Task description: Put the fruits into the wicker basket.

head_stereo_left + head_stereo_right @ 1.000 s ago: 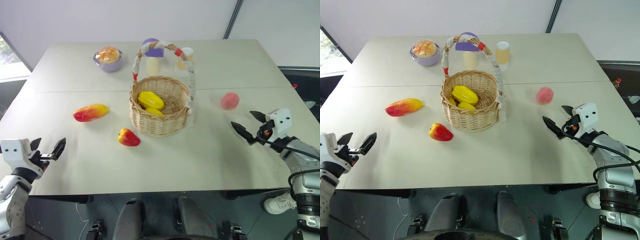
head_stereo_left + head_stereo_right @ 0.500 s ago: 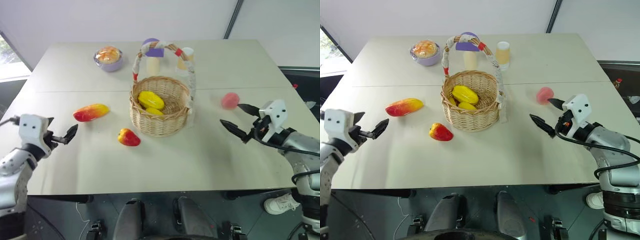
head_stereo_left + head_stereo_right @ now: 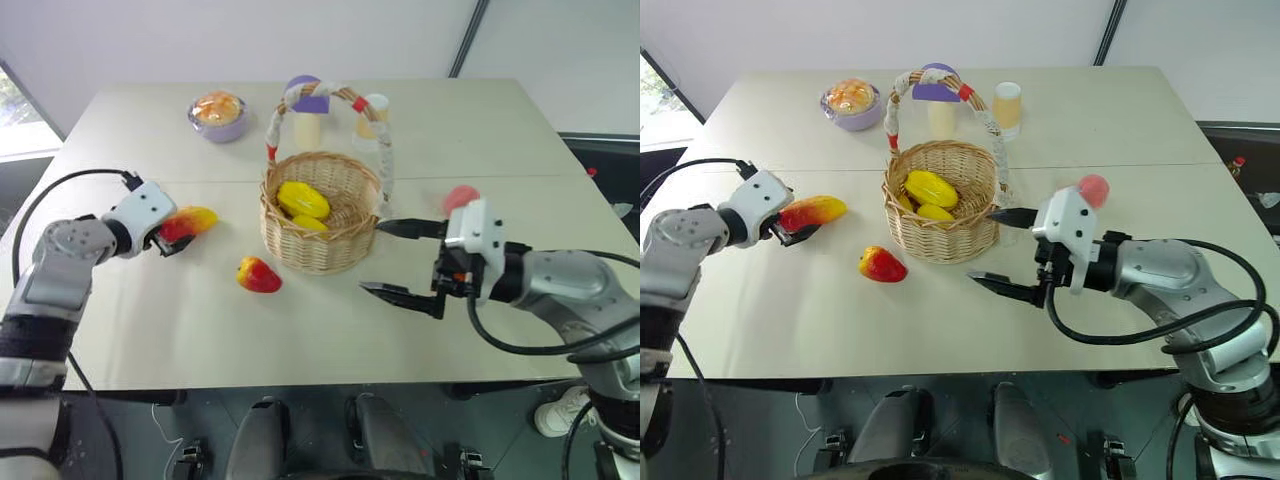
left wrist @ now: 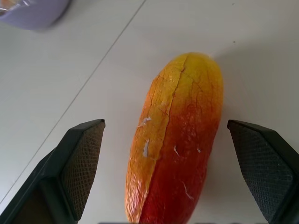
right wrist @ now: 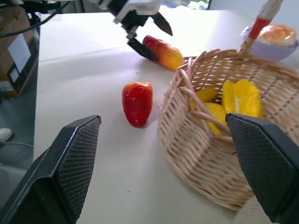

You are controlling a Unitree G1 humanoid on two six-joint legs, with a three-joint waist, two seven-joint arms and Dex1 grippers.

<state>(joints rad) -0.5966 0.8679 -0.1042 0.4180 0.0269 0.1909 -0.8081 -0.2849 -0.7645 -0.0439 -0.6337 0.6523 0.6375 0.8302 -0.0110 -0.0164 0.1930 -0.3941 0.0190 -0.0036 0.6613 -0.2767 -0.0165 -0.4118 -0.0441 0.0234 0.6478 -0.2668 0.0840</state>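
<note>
The wicker basket (image 3: pixel 322 243) stands mid-table with yellow fruits (image 3: pixel 302 200) inside. Left of it lies the elongated red-yellow mango (image 3: pixel 193 221). My left gripper (image 3: pixel 168 237) is open, its fingers on either side of the mango's (image 4: pixel 177 140) red end without closing on it. A smaller red-yellow fruit (image 3: pixel 257 275) lies in front of the basket's left side. My right gripper (image 3: pixel 372 256) is open and empty, pointing left just off the basket's right front wall. The pink peach (image 3: pixel 461 197) sits behind that hand, partly covered by it.
At the back of the table stand a lavender bowl (image 3: pixel 217 116) with orange contents, a purple-capped mushroom (image 3: pixel 306 108) and a pale cup (image 3: pixel 373 110). The basket's tall cloth-wrapped handle (image 3: pixel 380 150) arches over it. Bare tabletop lies along the front edge.
My left gripper moved forward and right, from the table's front-left edge to the mango. My right gripper swung left from beside the peach to the basket's right front.
</note>
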